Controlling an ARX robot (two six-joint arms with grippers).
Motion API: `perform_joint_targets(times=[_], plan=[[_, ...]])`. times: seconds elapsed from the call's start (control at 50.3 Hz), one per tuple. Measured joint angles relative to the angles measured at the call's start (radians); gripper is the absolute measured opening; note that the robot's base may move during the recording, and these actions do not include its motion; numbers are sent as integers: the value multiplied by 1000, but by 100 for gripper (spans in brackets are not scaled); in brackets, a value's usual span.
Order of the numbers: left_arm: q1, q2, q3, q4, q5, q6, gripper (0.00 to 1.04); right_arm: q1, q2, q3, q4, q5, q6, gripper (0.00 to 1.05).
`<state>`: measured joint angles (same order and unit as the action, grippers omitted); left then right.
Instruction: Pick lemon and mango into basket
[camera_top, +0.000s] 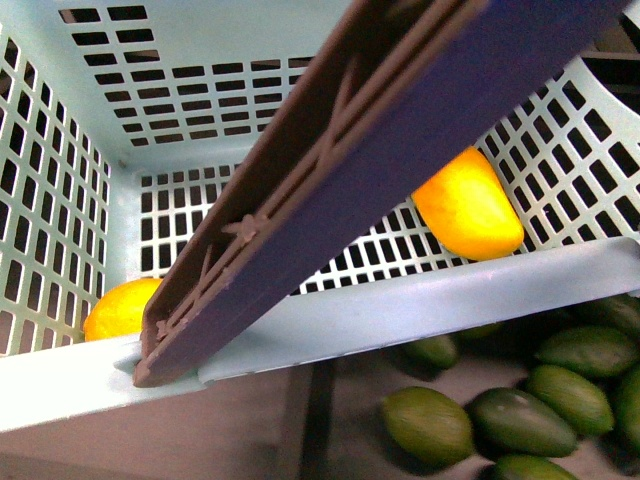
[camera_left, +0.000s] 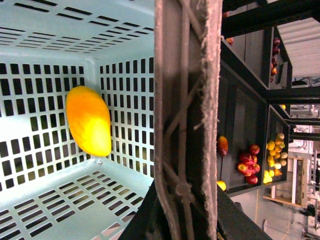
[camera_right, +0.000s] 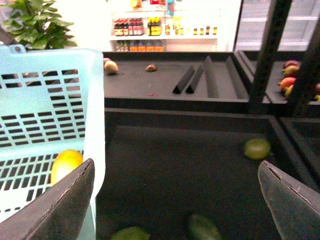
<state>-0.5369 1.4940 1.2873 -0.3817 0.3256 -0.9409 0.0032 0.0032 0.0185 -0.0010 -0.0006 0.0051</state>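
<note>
From my remote seat the biggest thing is the light teal rectangular plastic shopping basket with slotted walls and floor (camera_top: 420, 305), which fills the front view; its brown ribbed swing handle (camera_top: 330, 190) crosses the frame diagonally and pivots at the near rim. Below the rim lies a dark produce bin (camera_top: 330, 420) holding several dark green oval fruits (camera_top: 520, 420).

Inside the basket, the elongated orange-yellow mango (camera_top: 467, 207) lies against the slotted wall on the right side of the front view, and the left wrist view shows it (camera_left: 89, 120) resting in a corner where wall meets floor. The small plain yellow oval lemon (camera_top: 120, 308) sits in the near left corner, partly hidden by the rim; the right wrist view catches the mango, not the lemon. I judge both fruits already placed, so the task looks essentially finished.

My right hand (camera_right: 175, 200) is spread wide with nothing between its dark fingers (camera_right: 65, 210), hanging beside the basket's outer wall above the bin. My left hand's dark fingers show at the bottom of the left wrist view, at the basket's handle.

On handling, I expect the mango to be smooth-skinned, fairly heavy and slippery, best gripped across its thick middle; the lemon should be light and firm, apt to roll, and best pinched across its short waist rather than at its pointed ends
</note>
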Motion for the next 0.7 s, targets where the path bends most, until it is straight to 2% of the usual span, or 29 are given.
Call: perform_joint_targets(times=[0.556,0.596,0.676,0.695], plan=[[9,0,0,0,-7,7,6,-3,0,-1,0,-2,-1,96],[0,-2,-7,17,-42,-14,6,-3,0,-1,0,-1,-1,96],[-24,-8,-73,195,-272,-149,6,-3,0,-1,0,0,-1,96],[-26,-8,-79,215,-299,-173,6,-3,0,-1,0,0,-1,96]])
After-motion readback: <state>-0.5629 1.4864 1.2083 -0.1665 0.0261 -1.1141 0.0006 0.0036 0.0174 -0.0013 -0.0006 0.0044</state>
